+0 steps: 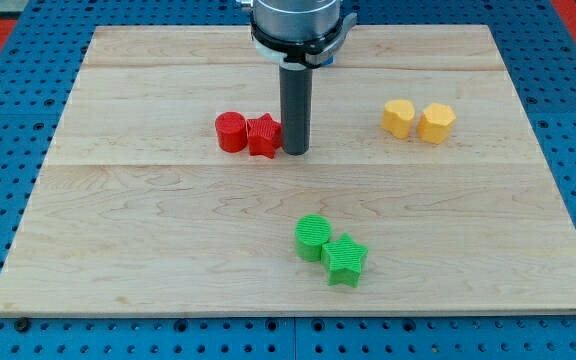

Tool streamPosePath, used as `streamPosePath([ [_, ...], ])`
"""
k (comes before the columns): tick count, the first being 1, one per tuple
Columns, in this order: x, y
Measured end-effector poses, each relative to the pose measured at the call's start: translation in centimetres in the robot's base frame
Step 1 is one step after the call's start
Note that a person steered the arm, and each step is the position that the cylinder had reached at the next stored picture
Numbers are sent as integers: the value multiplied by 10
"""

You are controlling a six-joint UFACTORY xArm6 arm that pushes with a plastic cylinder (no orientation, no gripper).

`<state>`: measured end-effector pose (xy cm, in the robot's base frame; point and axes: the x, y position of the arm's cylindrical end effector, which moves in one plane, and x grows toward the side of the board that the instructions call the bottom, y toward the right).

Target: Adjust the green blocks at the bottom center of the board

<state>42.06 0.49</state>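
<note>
My tip (295, 150) (a bare rod, no jaws to report) is sitting beside the red star (263, 136), well above the touching green cylinder (313, 237) and green star (345, 260) at the surface's bottom centre, risking knocking red when leaving.

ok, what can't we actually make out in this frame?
- Arm above the rod: cut off by the view's top edge.
- Whether my tip touches the red star: the rod hides its right side.
- Something blue behind the rod mount: mostly hidden, cannot identify.
- Contact between the green cylinder and green star: the star overlaps the seam.
- Exact shapes of the yellow blocks: too small.
</note>
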Motion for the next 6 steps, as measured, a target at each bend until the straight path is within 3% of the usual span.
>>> streamPosePath([
  [3,5,-2],
  [4,-41,-2],
  [6,69,106],
])
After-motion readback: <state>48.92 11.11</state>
